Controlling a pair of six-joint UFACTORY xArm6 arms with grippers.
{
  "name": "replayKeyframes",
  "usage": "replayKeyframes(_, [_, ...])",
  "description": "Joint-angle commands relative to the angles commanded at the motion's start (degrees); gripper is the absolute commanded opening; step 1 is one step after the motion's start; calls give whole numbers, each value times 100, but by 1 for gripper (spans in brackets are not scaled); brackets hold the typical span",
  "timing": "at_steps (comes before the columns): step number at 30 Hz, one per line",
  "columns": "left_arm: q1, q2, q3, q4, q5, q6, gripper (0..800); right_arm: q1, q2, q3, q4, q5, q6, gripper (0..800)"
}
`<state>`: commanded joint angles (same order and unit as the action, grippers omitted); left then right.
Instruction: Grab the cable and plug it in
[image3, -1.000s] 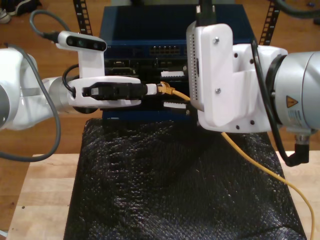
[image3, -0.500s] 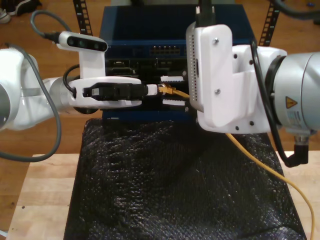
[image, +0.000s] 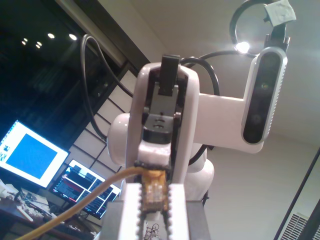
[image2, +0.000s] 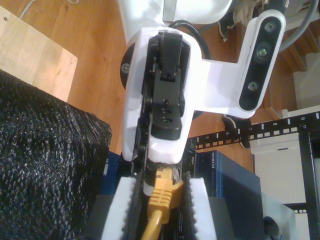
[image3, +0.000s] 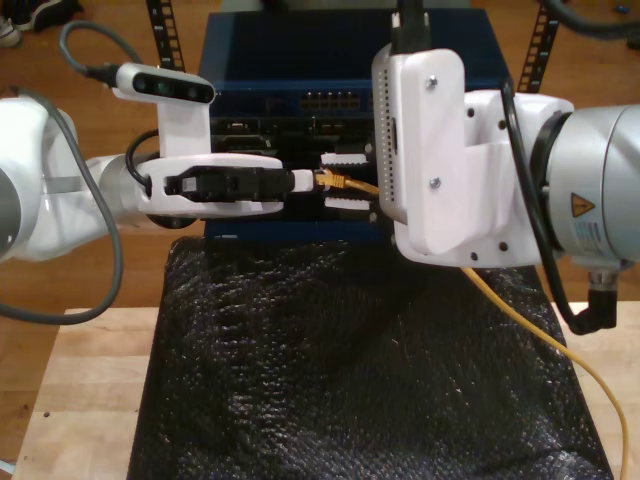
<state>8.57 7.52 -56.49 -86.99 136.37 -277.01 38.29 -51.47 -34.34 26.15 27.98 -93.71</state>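
The cable (image3: 540, 340) is thin and yellow-orange, trailing off toward the exterior view's right over the black mat. Its pale plug (image: 152, 195) sits between the white serrated fingers of my first gripper (image: 152, 186), which is shut on it. That gripper (image3: 308, 180) reaches in from the exterior view's left. The orange boot (image2: 162, 195) behind the plug lies between the toothed fingers of my second gripper (image2: 162, 182), which are still partly open around it. This gripper (image3: 345, 180) comes from the exterior view's right. Only my first gripper holds the cable end just in front of the blue device.
A blue network device (image3: 350, 60) with a row of ports (image3: 330, 100) stands behind the grippers, between black rack rails (image3: 165, 35). A black textured mat (image3: 360, 370) covers the wooden table (image3: 90, 390). The second arm's bulky white camera mount (image3: 430, 150) hides part of the device.
My second gripper's two fingers have drawn together around the cable end, quickly at first and then barely at all. The first arm has stayed where it was.
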Motion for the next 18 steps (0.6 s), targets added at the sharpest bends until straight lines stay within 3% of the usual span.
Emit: replayKeyframes(18, [0, 9, 0, 0, 0, 0, 15, 9, -53, -9, 9, 0, 18, 186])
